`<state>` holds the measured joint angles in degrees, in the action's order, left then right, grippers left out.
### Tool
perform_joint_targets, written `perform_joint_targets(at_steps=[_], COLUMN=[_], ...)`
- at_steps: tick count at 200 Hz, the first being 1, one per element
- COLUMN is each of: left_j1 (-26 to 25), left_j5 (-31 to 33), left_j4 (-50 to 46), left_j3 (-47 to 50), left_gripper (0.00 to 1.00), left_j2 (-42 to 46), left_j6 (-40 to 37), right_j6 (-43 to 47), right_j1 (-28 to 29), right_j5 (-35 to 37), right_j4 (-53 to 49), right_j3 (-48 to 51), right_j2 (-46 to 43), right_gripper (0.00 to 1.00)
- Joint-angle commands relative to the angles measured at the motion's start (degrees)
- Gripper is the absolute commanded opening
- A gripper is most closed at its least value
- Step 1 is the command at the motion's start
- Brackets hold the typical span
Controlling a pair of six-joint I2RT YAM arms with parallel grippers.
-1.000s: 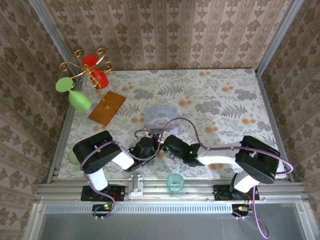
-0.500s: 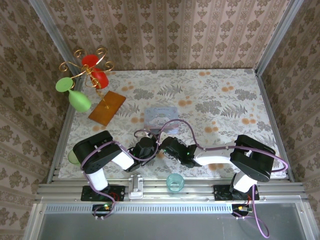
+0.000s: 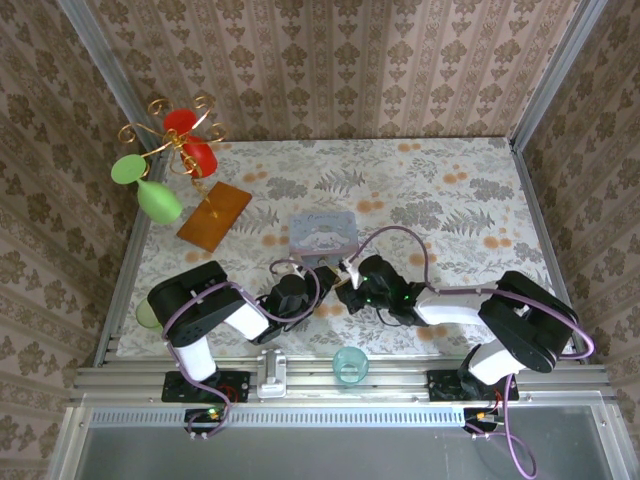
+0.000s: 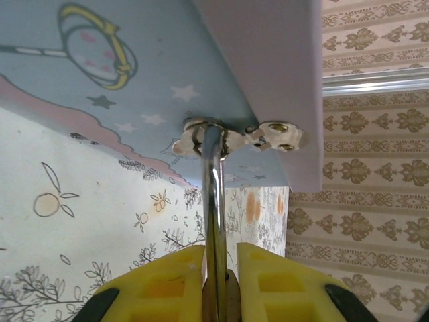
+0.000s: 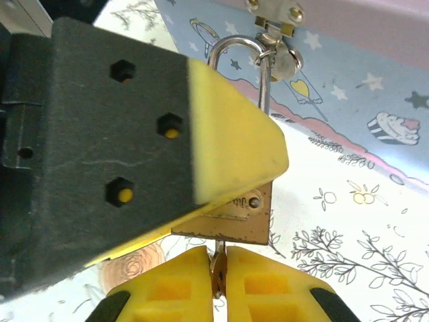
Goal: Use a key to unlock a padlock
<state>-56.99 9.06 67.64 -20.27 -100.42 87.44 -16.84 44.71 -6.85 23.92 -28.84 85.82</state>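
The small brass padlock (image 5: 231, 218) hangs by its silvery shackle (image 5: 238, 50) from the hasp (image 4: 271, 136) of the pale blue cartoon-printed tin (image 3: 322, 235). My left gripper (image 4: 220, 251) is shut on the padlock body, and the shackle (image 4: 214, 194) rises between its yellow fingers. From below, my right gripper (image 5: 218, 258) is shut on the key (image 5: 217, 265), whose blade meets the underside of the padlock. In the top view the left gripper (image 3: 305, 285) and the right gripper (image 3: 348, 280) meet just in front of the tin, hiding the padlock.
A gold wire stand with red and green glasses (image 3: 170, 150) stands at the back left, an orange flat packet (image 3: 214, 215) beside it. A teal cup (image 3: 350, 363) sits on the near rail. Patterned walls close in three sides.
My right arm has stayed in about the same place, but its gripper has turned. The left arm has stayed where it was.
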Motion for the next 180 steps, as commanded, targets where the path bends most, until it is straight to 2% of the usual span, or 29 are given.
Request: perform_joint_targets(at_steps=[1,26,50,76,104,135,159,180], left_j1=[-0.49,-0.55,-0.54,-0.38,0.21,0.60,0.97,1.76], left_j5=[-0.19,-0.36,-0.10,0.74,1.40,2.10,1.90,0.23], left_j4=[5.83,5.76,5.83,5.41,3.73,2.90,1.94,-1.44], left_j3=[0.32,0.32,0.57,1.66,3.08,5.04,5.62,4.66], left_gripper=[0.00,0.00,0.00,0.13,0.21,0.25,0.24,0.23], left_j2=[0.62,0.55,0.52,1.08,1.98,1.98,2.10,2.02], left_j6=[0.28,0.31,0.05,-0.59,-1.58,-2.29,-3.56,-5.64], right_j6=[-7.20,-10.10,-14.89,-17.24,-17.21,-18.76,-19.83,-22.73], right_j1=[-4.43,-5.72,-8.99,-11.37,-11.49,-11.71,-11.93,-12.52], right_j5=[-3.78,-7.05,-12.53,-17.30,-18.63,-19.48,-20.40,-21.87], right_j4=[3.70,7.47,16.53,21.23,21.27,22.62,24.09,31.88], right_j3=[3.71,5.53,8.74,10.05,9.94,10.42,10.69,12.27], right_j2=[-0.65,-0.27,1.16,3.02,3.74,4.10,5.69,8.35], right_gripper=[0.11,0.10,0.10,0.09,0.09,0.08,0.08,0.08])
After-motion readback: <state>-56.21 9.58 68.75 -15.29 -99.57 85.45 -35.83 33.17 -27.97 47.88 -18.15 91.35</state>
